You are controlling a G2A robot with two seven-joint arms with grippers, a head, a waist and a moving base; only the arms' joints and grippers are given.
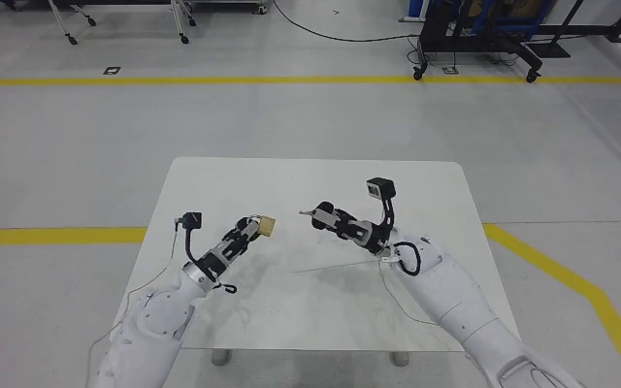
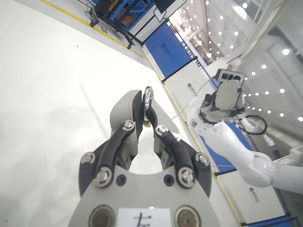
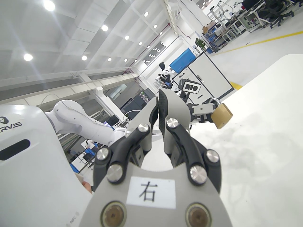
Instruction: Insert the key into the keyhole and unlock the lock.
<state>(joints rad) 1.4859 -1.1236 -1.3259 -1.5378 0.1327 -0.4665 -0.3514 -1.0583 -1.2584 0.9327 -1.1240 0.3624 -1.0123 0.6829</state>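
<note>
Left gripper [image 2: 145, 98] clamps lock [image 3: 221, 115], body toward right gripper [image 3: 158, 101] | right pinches key [image 1: 306, 210], tip toward lock.

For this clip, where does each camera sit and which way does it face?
Top view: above the arms, facing down at the table; both arms show, left gripper holding the padlock, right gripper opposite, pinching a thin key.
Left wrist view: on the left wrist, facing along its fingers clamped on the shackle, toward the right arm.
Right wrist view: on the right wrist, facing past its shut fingers at the left gripper's padlock.
Shared: all three show the padlock; each wrist view shows the other arm.
</note>
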